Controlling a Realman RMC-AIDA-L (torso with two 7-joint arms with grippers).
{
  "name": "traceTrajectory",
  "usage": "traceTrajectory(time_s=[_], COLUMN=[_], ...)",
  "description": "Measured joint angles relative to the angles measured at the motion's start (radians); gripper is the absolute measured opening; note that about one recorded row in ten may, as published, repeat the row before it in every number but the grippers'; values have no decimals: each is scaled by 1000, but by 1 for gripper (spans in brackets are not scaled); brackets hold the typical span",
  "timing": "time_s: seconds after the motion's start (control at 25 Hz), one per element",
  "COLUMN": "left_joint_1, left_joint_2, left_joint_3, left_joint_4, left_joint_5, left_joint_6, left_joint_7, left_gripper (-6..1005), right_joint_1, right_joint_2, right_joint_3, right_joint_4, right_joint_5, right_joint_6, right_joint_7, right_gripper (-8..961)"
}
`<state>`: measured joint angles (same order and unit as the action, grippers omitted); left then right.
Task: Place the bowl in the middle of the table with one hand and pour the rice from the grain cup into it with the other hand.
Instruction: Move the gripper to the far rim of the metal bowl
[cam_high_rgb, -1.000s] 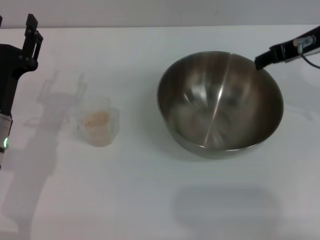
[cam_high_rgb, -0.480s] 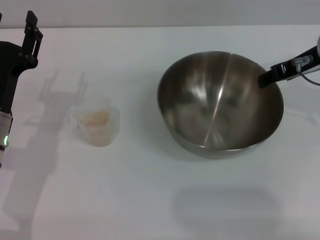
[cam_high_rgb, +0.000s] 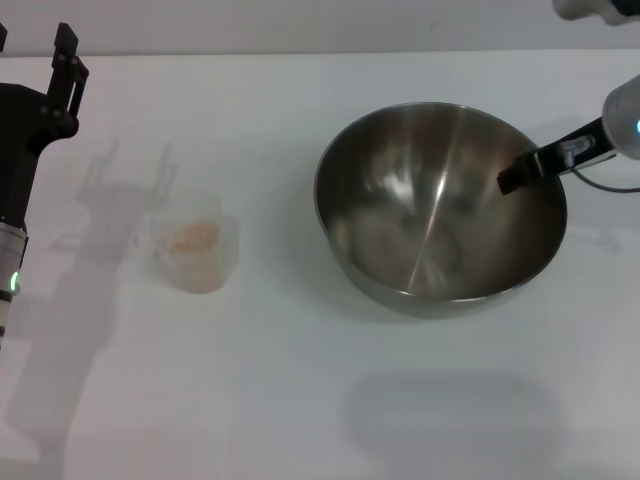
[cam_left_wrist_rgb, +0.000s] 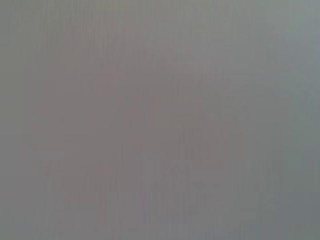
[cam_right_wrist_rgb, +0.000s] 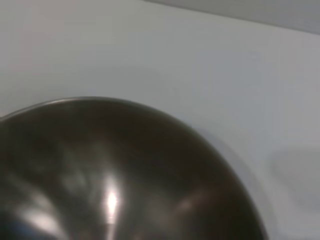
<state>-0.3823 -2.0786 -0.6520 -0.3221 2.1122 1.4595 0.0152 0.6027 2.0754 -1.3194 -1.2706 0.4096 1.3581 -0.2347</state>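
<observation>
On the table (cam_high_rgb: 300, 400), head view, right of centre:
Bowl (cam_high_rgb: 440, 205): one; large round steel bowl, shiny inside with bright streaks, thin rim, deep. Nothing lies in it.
Bowl, right wrist view (cam_right_wrist_rgb: 115, 170): dark reflective inside and curved rim fill the lower part of the frame; white table beyond the rim.
Cup (cam_high_rgb: 197, 248): one; small clear plastic cup with tapered sides, upright, left of centre, well apart from the bowl.
Rice (cam_high_rgb: 190, 238): one low pale beige heap inside the cup; none on the table and none in the bowl.
Table: one; plain white top filling the view, with a grey shadow of the left arm around the cup.
Right gripper (cam_high_rgb: 520, 175): enters from the right edge; one dark finger reaches over the bowl's right rim into the inside. Cannot tell whether it is clenched on the rim or released.
Left gripper (cam_high_rgb: 40, 55): at the upper left edge, upright, well apart from the cup; fingers spread, grasping nothing.
Left wrist view: uniform grey; nothing can be made out.
Grippers: two.
</observation>
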Motion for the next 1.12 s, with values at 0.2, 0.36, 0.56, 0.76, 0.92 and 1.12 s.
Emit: traceTrajectory(time_s=[0.2, 0.36, 0.56, 0.76, 0.92, 1.12], left_joint_1=[2, 3, 2, -2, -6, -12], left_joint_2=[0, 0, 0, 0, 1, 2], left_joint_3=[3, 3, 3, 2, 1, 0], left_joint_4=[0, 0, 0, 0, 0, 0], left_joint_5=[0, 1, 3, 6, 6, 6], left_joint_6=[1, 2, 3, 5, 5, 4], left_joint_7=[0, 0, 0, 0, 0, 0], left_gripper=[668, 668, 667, 667, 667, 668], right_joint_1=[1, -2, -3, -8, -15, -23], right_joint_2=[0, 1, 2, 1, 1, 0], right_joint_3=[-2, 2, 1, 16, 30, 36], right_joint_4=[6, 6, 8, -11, -36, -91], right_joint_5=[13, 15, 17, 46, 53, 54], right_joint_6=[-8, -8, -8, -8, -8, -8], right_joint_7=[-20, -25, -27, -40, -49, -54], right_gripper=[477, 348, 98, 19, 20, 21])
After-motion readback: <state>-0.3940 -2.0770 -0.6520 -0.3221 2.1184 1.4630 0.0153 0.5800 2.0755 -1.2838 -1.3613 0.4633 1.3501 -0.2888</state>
